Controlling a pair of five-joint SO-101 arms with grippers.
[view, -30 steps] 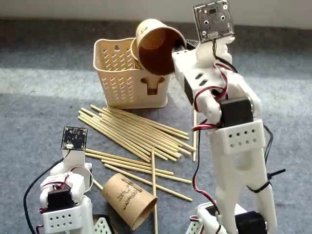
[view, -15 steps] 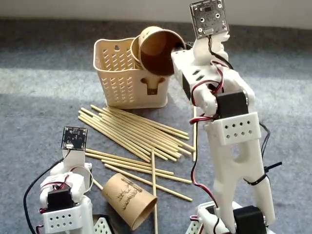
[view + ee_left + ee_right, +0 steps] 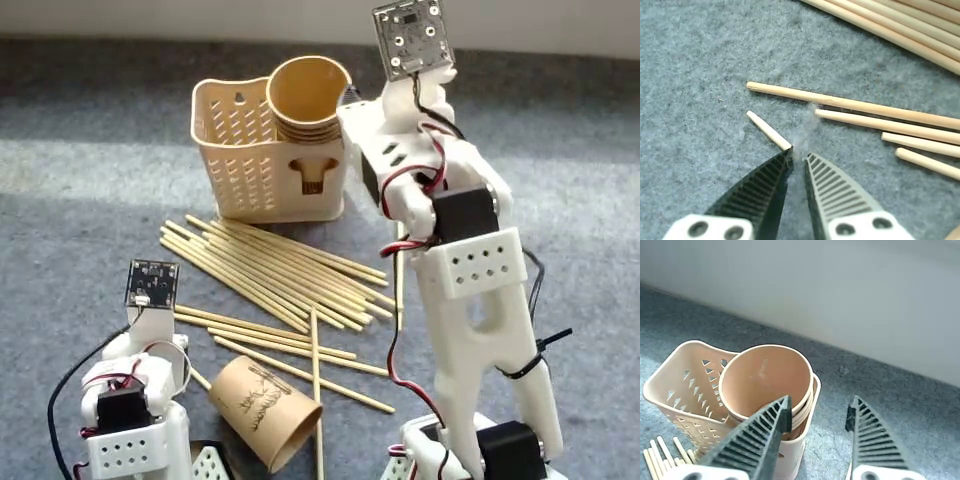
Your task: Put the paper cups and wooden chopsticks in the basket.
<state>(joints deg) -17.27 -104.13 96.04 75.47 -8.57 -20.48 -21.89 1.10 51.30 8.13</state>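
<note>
Several cups sit nested in the basket, just under the right pincer, which is spread and empty: a drop looks finished. One cup lies on its side near the left pincer, which is nearly pressed together and empty, with loose chopsticks just ahead of it. The next move calls for opening wide round that cup's rim.
</note>
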